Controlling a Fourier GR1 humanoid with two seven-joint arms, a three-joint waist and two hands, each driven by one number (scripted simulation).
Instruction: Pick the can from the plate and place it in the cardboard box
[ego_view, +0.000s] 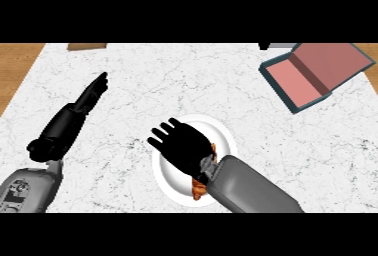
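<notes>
A white plate (171, 186) lies at the middle of the marble counter. My right hand (183, 147) hovers over it, open, fingers spread toward the upper left. The hand and forearm hide most of the can (199, 189); only orange-brown slivers show at the wrist's edges. I cannot tell whether the hand touches the can. The cardboard box (314, 75) sits open at the far right, tilted, with a pinkish inside and dark rim. My left hand (80, 109) rests at the left, open, fingers straight and pointing up the counter, well away from the plate.
A brown object (87, 46) pokes in at the counter's far edge on the left, and a grey one (277, 46) at the far edge just above the box. Bare marble lies between plate and box. Wooden floor (16, 70) shows past the left edge.
</notes>
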